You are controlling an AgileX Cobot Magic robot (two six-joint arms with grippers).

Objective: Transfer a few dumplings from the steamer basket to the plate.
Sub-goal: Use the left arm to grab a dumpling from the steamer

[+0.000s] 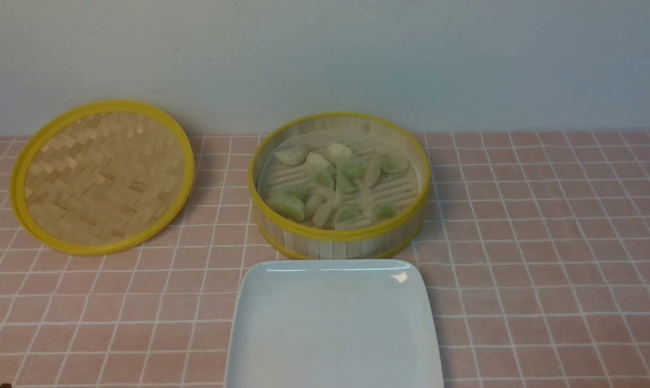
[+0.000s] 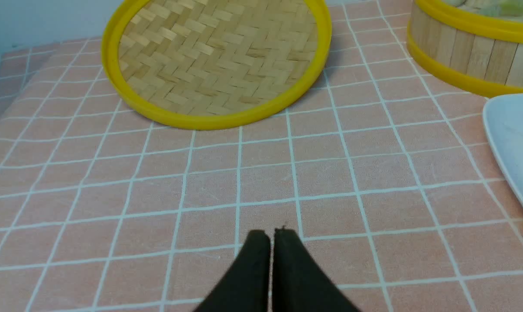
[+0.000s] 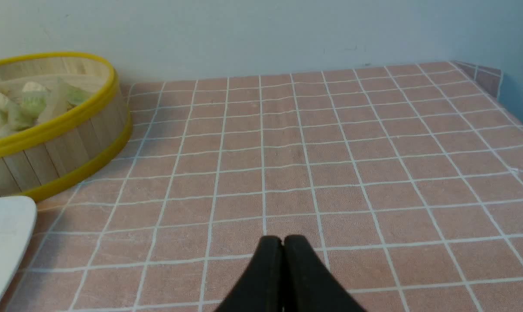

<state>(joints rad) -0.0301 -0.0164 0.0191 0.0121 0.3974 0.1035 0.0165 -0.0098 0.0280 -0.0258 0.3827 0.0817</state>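
Inside the steamer basket (image 1: pixel 340 235) lie the dumplings (image 1: pixel 338 183), a loose heap of pale crescents, some green-tinted and some whitish, spread over the slatted floor and partly overlapping one another. The basket stands on a pink checked tablecloth (image 1: pixel 545 242) near the pale wall (image 1: pixel 325 54), roughly at the middle of the front view. Just in front of it, on the robot's side, sits the white plate (image 1: pixel 333 323), its far edge very close to the basket's lower yellow rim (whether the two touch I cannot tell), with a small glare on its far right corner. Left of the basket, and apart from it, is the woven lid (image 1: pixel 103 178) with its yellow rim; its far edge rises against the wall, and I cannot tell whether it lies flat or leans. Only a small dark bit of the left arm shows in the front view, at the bottom left corner. From its own wrist camera the left gripper (image 2: pixel 272 234) shows two black fingers pressed together with nothing between them, low over bare cloth, with the lid ahead of it and the plate's edge off to one side. The right gripper (image 3: pixel 283 239) is likewise closed tight and holds nothing, over bare cloth on the basket's other side, well apart from basket and plate.
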